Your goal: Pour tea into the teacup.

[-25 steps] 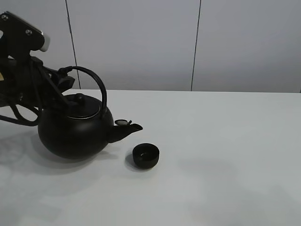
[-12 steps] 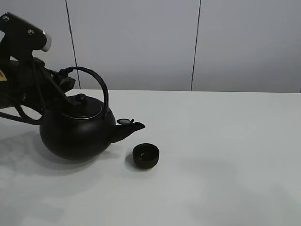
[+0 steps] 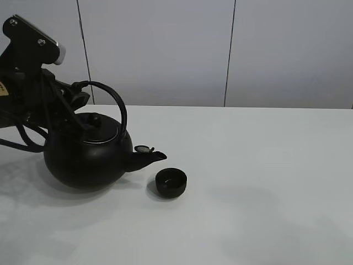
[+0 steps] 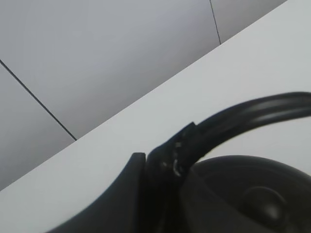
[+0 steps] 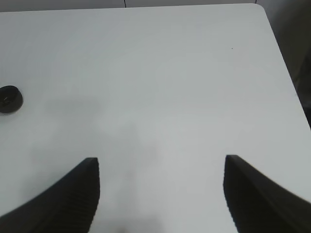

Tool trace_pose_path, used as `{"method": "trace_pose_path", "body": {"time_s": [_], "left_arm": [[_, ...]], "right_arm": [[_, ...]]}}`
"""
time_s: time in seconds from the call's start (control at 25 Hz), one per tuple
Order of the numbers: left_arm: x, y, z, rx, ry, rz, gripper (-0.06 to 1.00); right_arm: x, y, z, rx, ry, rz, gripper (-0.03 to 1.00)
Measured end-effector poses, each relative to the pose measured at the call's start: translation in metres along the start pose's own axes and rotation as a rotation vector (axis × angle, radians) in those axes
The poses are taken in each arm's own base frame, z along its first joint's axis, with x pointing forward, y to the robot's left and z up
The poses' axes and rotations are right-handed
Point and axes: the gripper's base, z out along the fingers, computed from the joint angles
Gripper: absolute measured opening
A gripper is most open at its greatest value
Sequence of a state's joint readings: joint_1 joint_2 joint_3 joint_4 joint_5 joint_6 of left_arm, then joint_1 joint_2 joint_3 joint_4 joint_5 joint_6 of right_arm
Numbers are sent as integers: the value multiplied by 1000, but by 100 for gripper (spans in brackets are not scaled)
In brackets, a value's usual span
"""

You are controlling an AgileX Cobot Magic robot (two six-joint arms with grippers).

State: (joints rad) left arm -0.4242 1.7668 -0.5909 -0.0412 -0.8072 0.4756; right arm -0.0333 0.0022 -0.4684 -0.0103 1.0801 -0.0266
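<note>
A big round black kettle [image 3: 88, 157] with an arched handle [image 3: 115, 102] is at the left of the white table, tipped a little with its spout [image 3: 150, 155] pointing down toward the teacup. The teacup [image 3: 171, 183] is small, matte black and handleless, and stands just right of and below the spout tip; it also shows in the right wrist view [image 5: 9, 99]. My left gripper [image 3: 77, 95] is shut on the rear end of the kettle's handle [image 4: 228, 119]. My right gripper [image 5: 160, 162] is open and empty over bare table, far from the cup.
The white table [image 3: 265, 165] stretches to the right of the cup. Its far right edge and rounded corner [image 5: 265, 12] show in the right wrist view. Grey wall panels [image 3: 165, 49] stand behind the table.
The left arm has moved slightly, and the kettle has shifted a little left and tipped forward, so its spout now sits lower, close to the cup. The cup has not moved.
</note>
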Motion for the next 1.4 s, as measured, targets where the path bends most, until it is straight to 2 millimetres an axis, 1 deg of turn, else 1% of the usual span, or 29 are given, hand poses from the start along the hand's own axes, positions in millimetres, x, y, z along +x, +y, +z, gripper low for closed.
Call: {"method": "trace_pose_path", "body": {"time_s": [0.16, 0.4, 0.72, 0.92, 1.4], "left_arm": [[-1, 1, -1, -1, -5, 13, 10], [-13, 6, -5, -17, -37, 46, 10], [-11, 5, -5, 0, -5, 57, 10], [-11, 5, -5, 0, -4, 87, 10], [-10, 5, -5, 4, 3, 92, 10]], "right_arm": [[0, 0, 0, 0, -2, 0, 49], [0, 0, 0, 1, -2, 0, 49], [0, 0, 0, 1, -2, 0, 49], [0, 0, 0, 1, -2, 0, 49], [0, 0, 0, 1, -1, 0, 49]]}}
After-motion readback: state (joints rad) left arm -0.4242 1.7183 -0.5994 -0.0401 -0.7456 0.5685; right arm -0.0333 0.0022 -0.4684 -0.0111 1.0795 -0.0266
